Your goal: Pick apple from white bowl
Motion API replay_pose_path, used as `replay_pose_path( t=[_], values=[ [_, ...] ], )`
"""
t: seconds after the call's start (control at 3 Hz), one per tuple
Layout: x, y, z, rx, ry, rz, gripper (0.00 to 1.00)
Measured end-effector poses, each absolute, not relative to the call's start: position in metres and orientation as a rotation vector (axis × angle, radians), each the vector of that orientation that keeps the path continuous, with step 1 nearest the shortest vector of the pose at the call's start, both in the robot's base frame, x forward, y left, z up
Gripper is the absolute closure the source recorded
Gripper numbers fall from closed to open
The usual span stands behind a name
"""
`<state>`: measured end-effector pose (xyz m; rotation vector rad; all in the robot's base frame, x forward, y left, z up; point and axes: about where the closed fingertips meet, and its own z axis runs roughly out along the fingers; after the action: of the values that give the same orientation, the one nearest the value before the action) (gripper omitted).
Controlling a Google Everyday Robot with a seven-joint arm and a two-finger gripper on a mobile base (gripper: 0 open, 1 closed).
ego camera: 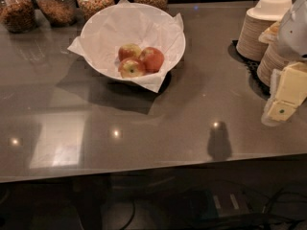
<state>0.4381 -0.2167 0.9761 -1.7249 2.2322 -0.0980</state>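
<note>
The white bowl (99,19) stands at the back centre-left of the grey table, lined with crumpled white paper whose corners hang over the rim. Three apples lie in it. The apple (153,59), the largest and reddest, is on the right of the group. A smaller yellow-and-red apple (128,51) lies behind it to the left. An apple with a yellow-green patch round its stem (131,68) lies in front. My gripper (283,97), with cream-coloured parts, hangs at the right edge of the view, far to the right of the bowl and above the table.
Several glass jars (56,4) of nuts or cereal line the back edge. Stacks of beige paper bowls (259,28) sit on a black mat (249,66) at the back right, just behind my gripper. The table's front edge (144,171) runs across the lower view, with cables below.
</note>
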Motion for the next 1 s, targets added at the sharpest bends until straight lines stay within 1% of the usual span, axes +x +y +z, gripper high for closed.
replay_pose_path(
  t=[0.67,1.0],
  values=[
    [0.444,-0.209,0.980,-1.714,2.190,-0.092,0.00],
    [0.460,-0.184,0.988,-1.715,2.066,-0.064,0.00]
  ],
)
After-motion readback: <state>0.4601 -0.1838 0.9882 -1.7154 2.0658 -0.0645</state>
